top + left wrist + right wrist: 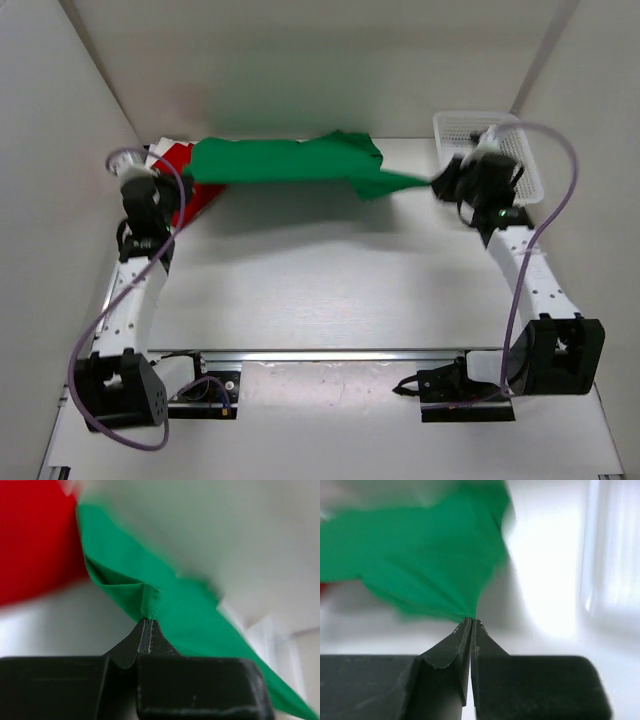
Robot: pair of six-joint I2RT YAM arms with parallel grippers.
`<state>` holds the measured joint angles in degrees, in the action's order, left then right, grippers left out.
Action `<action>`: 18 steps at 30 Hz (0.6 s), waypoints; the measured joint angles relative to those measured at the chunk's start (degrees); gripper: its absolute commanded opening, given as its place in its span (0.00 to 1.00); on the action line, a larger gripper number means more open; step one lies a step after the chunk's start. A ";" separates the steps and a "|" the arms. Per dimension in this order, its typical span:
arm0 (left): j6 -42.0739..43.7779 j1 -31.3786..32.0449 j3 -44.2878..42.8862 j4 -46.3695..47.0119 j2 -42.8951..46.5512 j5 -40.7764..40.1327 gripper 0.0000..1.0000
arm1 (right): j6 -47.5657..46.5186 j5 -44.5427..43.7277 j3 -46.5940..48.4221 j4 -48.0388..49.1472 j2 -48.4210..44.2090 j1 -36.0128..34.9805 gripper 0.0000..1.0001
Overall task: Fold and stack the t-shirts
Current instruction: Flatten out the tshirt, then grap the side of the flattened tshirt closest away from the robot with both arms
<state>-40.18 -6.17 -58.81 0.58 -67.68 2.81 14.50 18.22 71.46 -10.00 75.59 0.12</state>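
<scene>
The green t-shirt (290, 162) hangs stretched in the air between my two grippers, above the far part of the table. My left gripper (178, 180) is shut on its left end; the left wrist view shows the pinched fold (150, 605) at the gripper (149, 621). My right gripper (437, 184) is shut on its right end, seen in the right wrist view (471, 620) with the green t-shirt (425, 565) fanning out from the tips. The red t-shirt (190, 195) lies at the far left under the green one, also in the left wrist view (35, 535). A bit of white cloth (160, 150) shows beside it.
A white plastic lattice basket (495, 150) stands at the far right, just behind my right arm. White walls close in the left, right and back. A metal rail (330, 355) runs across the near edge between the arm bases.
</scene>
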 measured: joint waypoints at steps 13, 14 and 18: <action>0.48 -7.23 37.07 -10.32 16.04 8.48 0.00 | 15.15 -5.75 -46.73 -12.94 -38.45 -8.85 0.00; 1.09 -6.23 36.92 -10.95 17.46 8.98 0.00 | 15.96 -5.81 -46.71 -14.32 -41.75 -9.55 0.00; 3.96 -3.06 35.65 -14.64 21.14 10.14 0.00 | 19.96 -7.96 -46.62 -20.85 -53.02 -14.01 0.00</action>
<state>-36.23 -9.23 -23.16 -14.06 -46.54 12.95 34.46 10.26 24.84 -30.85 22.57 -13.89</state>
